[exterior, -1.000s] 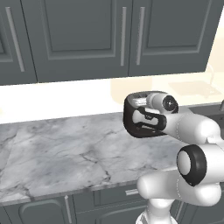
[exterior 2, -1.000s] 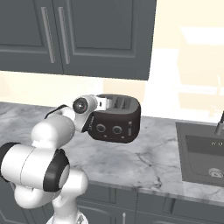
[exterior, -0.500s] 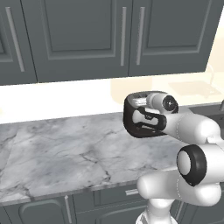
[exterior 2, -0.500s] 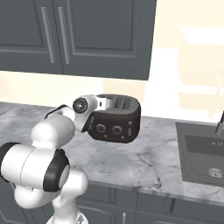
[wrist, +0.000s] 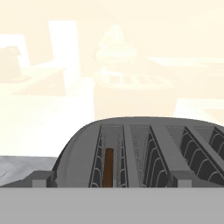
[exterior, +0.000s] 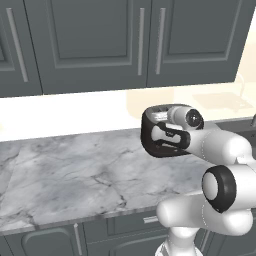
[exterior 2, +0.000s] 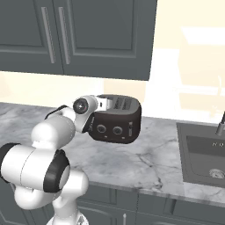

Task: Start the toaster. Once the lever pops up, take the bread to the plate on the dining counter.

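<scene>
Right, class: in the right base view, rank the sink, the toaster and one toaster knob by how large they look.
1. Sink, though cut off by the frame edge.
2. Toaster, close to the sink in apparent size, so that order is unsure.
3. Toaster knob, clearly smallest.

We see flat, even rendered light with crisp edges and no blur in all 3 views. The wall (exterior 2: 184, 57) beyond the worktop (exterior: 75, 175) is washed out to pale cream, and no visible shadows lie under the toaster (exterior 2: 117, 118).
</scene>
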